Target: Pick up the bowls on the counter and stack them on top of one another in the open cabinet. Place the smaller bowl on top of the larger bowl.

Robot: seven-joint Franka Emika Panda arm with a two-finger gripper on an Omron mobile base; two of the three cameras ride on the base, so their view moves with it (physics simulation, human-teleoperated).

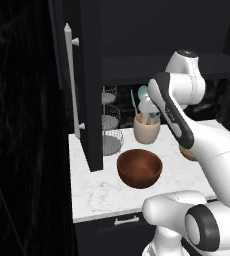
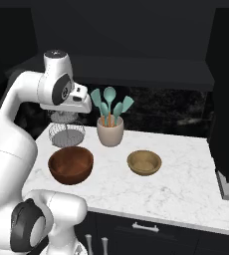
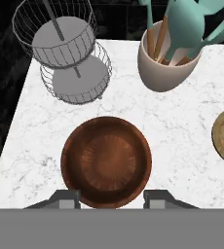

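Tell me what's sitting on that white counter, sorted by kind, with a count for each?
Bowls: 2, the larger bowl and the smaller bowl.
Utensil cups: 1, the beige cup holding teal utensils.
Wire racks: 1, the tiered wire basket rack.
Total: 4 things on the counter.

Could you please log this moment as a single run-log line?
phase: approach | pincer: open, above larger bowl | smaller bowl: on counter, apart | open cabinet: no bowl seen inside
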